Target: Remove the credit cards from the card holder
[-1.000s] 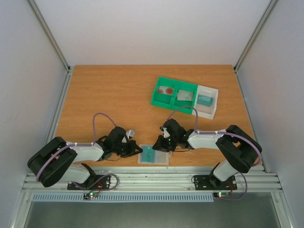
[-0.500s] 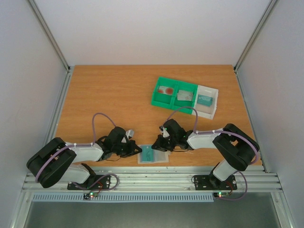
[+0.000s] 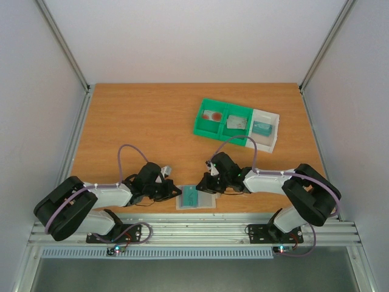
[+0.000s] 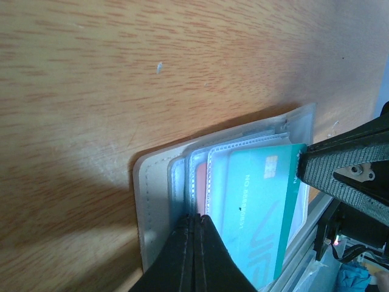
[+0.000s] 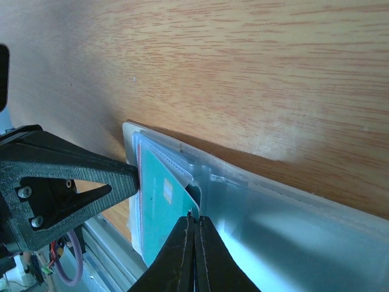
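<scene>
The card holder (image 3: 206,202) lies open at the table's front edge, a translucent sleeve (image 4: 155,182) (image 5: 273,213). A teal credit card (image 3: 190,197) sticks out of its pockets (image 4: 258,201) (image 5: 158,194). A reddish card edge (image 4: 201,188) shows behind it. My left gripper (image 3: 178,193) is shut with its tips on the holder's left pocket edges (image 4: 194,218). My right gripper (image 3: 202,185) comes from the right and is shut on the teal card's corner (image 5: 193,214). Each gripper's tip shows in the other's wrist view.
A green two-compartment bin (image 3: 200,126) stands at the back right with a red-marked card (image 3: 212,115) and a greyish card (image 3: 236,123) in it. Beside it a white tray (image 3: 273,140) holds a teal card (image 3: 262,128). The metal rail (image 3: 200,230) runs just below the holder.
My right gripper has closed its small gap at the teal card's corner and its arm has shifted slightly. The left gripper and the holder have stayed put.
</scene>
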Controlling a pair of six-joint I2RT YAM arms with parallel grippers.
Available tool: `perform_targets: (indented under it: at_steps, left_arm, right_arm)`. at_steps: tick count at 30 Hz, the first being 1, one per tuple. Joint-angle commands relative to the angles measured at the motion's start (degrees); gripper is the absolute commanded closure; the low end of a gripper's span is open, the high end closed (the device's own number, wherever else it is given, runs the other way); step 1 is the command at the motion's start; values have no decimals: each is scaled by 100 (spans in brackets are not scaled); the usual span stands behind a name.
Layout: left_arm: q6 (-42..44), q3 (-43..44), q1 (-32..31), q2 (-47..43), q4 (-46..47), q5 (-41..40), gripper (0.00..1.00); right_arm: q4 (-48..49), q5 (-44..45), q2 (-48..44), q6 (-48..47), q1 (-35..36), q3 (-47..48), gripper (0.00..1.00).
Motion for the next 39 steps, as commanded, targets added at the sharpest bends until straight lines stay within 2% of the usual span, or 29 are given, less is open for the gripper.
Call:
perform_targets:
  at_steps: [1,12,17,22,28,33,39]
  left_arm:
    - [169,-110,-30,-3,-191,-285,99]
    - [209,-86,-33,-17,-234,-303,100]
    - [193,-66,-33,-82,-231,-232,97]
    - [198,5,-33,-318,-344,-161,88]
    - [251,170,-33,-731,-539,-7,71]
    - [599,525,-33,-1303,-1249,93,58]
    - [1225,1082,-33,-2323,-2265,453,48]
  right_arm:
    - [-236,180,-202,-213,4,43,99]
    - [-916,366,-668,-583,-70,207,99]
    - [-1230,441,-930,-844,-100,325,99]
    - [-1838,557,-1253,-1182,-114,671,99]
    - [-2234,662,-1799,-1607,-124,819,99]
    - [-3066,489,-1993,-2231,-140,1307,99]
    - [-3857,322,-2433,-2912,-147,1737,99]
